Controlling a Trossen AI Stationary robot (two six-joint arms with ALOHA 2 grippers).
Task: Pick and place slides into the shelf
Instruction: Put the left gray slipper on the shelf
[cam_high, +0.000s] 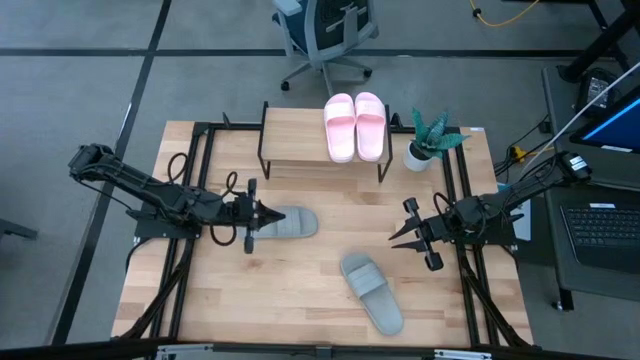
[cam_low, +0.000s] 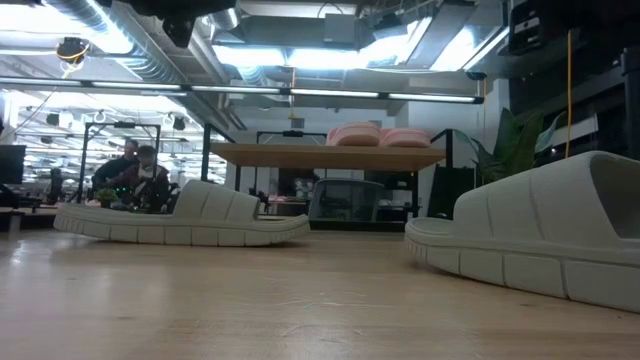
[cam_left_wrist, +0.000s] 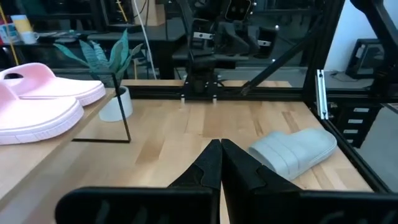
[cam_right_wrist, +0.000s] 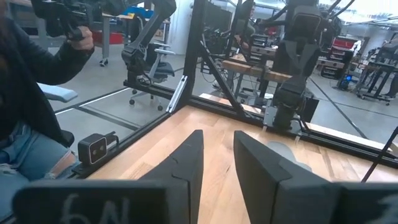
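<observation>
Between the closed left gripper (cam_high: 262, 213) and slightly parted right gripper (cam_high: 398, 232), bare table (cam_high: 330, 200) lies open.

1. Left arm is held high over the table's left side, reaching toward the centre; left gripper (cam_high: 262, 213) has its fingers pressed together, tips touching.
2. Right arm reaches in from the right edge; right gripper (cam_high: 401, 231) has its fingers spread apart.

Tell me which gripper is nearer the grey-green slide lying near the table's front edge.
Right. The right gripper hovers just past that grey-green slide, up and to its right in the high view. The left gripper sits farther off, at the other grey-green slide.
</observation>
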